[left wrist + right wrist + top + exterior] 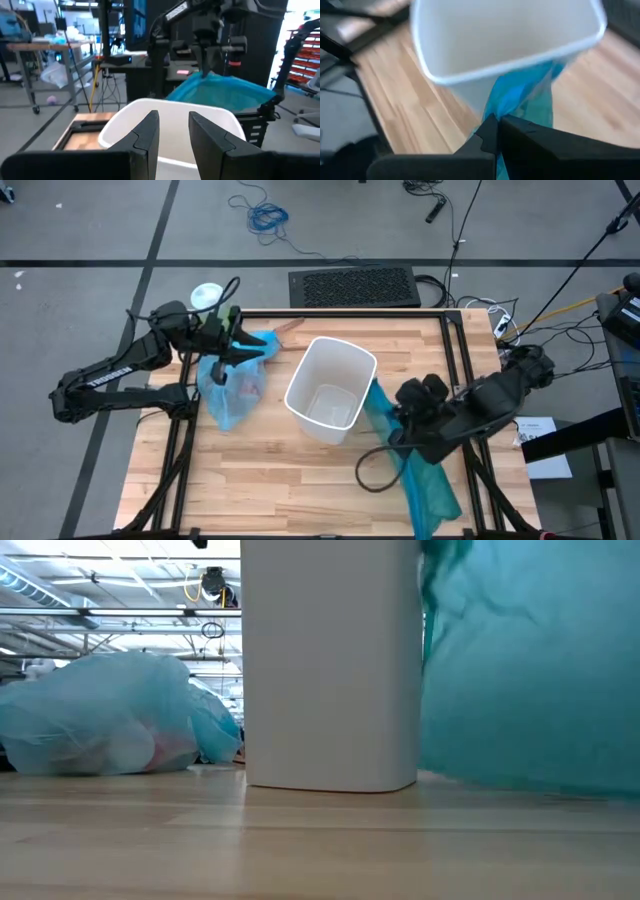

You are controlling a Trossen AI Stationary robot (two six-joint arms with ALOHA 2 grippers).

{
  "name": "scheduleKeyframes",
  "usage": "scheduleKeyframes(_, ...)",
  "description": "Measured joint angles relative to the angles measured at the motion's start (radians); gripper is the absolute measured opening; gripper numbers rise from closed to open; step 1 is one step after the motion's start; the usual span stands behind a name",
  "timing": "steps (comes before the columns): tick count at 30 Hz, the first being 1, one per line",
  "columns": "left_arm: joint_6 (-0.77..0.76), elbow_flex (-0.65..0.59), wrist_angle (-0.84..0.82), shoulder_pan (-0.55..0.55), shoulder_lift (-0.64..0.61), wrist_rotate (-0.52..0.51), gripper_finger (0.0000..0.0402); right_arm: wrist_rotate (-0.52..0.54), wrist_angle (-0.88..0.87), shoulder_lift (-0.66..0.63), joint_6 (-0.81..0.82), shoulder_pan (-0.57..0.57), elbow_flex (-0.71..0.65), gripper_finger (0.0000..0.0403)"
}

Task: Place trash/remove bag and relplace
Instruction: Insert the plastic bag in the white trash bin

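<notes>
Relining is the step in hand, as I judge it: the white wastebasket (330,390) stands unlined near the middle of the counter (270,480), and the right tool (400,432) is pinched shut on the darker teal bag (425,485), which trails from the basket's right side toward the counter's near right corner. To do this well, the teal bag's mouth should be carried above the rim and spread, not dragged against the wall; a single pinch gathers the film into a rope, so the other tool will probably need to take the opposite edge. The basket is light and could tip or slide if the bag tugs on it.

The light blue bag (232,385), removed and bulging with trash, lies at the counter's left side toward the far edge, well apart from the basket's mouth. The left tool (172,131) hangs over that bag's top, fingers narrowly parted with nothing between them in its wrist view, which looks toward the basket. The left arm reaches in from the left edge; the right arm is raised high across the right edge, wrist bent toward the basket.
</notes>
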Motion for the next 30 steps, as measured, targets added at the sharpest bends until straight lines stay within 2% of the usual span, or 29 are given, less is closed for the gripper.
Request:
scheduleKeyframes(7, 0.0, 0.0, 0.016, -0.011, -0.001, 0.003, 0.0102, 0.163, 0.001, 0.0, -0.146, 0.023, 0.205, 0.0)
scheduleKeyframes(12, 0.001, 0.0, 0.017, -0.011, 0.0, 0.003, 0.0102, 0.248, 0.059, -0.001, -0.307, 0.022, 0.341, 0.0)
scheduleKeyframes(19, 0.002, 0.0, 0.016, -0.011, 0.001, -0.018, 0.0102, 0.316, 0.462, -0.086, -0.71, 0.021, 0.341, 0.0)
scheduleKeyframes(30, 0.067, 0.0, 0.012, -0.011, 0.027, -0.032, 0.0102, 0.313, 1.111, -0.12, -1.421, 0.021, 0.341, 0.0)
